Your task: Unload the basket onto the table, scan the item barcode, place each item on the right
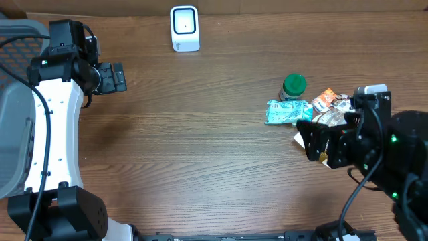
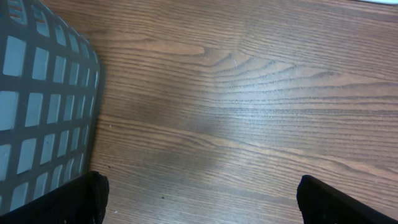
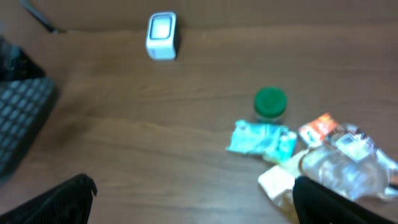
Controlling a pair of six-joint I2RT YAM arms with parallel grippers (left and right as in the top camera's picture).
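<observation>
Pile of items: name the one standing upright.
The green-lidded jar: it stands upright at the pile's far edge, while the teal packet and orange wrapper lie flat.

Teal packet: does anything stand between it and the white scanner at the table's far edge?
Nothing visible does. Bare wooden table runs from the teal packet to the scanner. The green-lidded jar stands beside the packet, off that path.

R wrist view blurred, snack pile (image 1: 329, 102) partly under R arm (image 1: 401, 144), basket (image 1: 10, 134) cut off L edge
</observation>
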